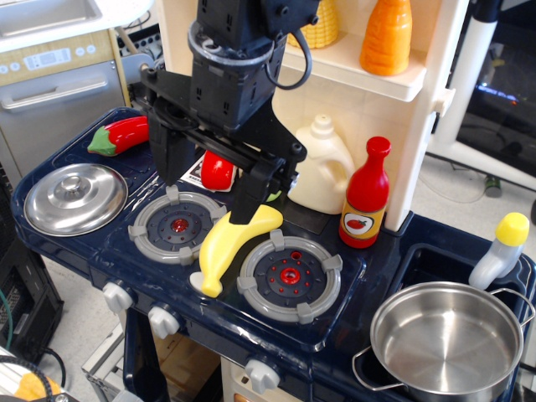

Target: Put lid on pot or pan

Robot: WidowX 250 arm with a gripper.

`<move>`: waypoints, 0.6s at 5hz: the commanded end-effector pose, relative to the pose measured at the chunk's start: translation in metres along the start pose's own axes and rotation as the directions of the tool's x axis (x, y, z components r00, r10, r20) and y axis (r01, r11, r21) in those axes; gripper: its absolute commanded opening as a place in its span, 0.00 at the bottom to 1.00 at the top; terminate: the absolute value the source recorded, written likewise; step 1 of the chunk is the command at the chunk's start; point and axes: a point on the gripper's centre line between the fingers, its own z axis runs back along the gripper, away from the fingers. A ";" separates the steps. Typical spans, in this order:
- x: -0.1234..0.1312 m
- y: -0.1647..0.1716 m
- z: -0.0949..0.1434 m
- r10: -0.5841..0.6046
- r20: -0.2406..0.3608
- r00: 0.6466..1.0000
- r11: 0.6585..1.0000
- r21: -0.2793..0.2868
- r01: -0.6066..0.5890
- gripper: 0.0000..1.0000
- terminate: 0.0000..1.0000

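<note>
Gripper (209, 197) spread wide and empty, poised over the rear-left burner (177, 226) near a yellow banana (230, 247). Lid (75, 198) rests knob-up on the far-left corner of the stove surface (352, 276). Pot (448, 342) stands uncovered at the far right, well apart from the lid.

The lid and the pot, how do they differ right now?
The lid lies at the stove's far left corner; the pot stands at the right end, in the sink. The lid is a shallow dome with a central knob; the pot is deep, straight-sided, open and empty, with wire loop handles. Both are shiny steel and round, and the gripper touches neither.
</note>
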 end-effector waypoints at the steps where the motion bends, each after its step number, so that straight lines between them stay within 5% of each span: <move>1: 0.000 0.000 0.000 0.000 0.000 1.000 1.000 0.000 0.000 1.00 0.00; 3: 0.010 0.092 -0.027 -0.107 -0.003 0.994 0.990 0.091 0.107 1.00 0.00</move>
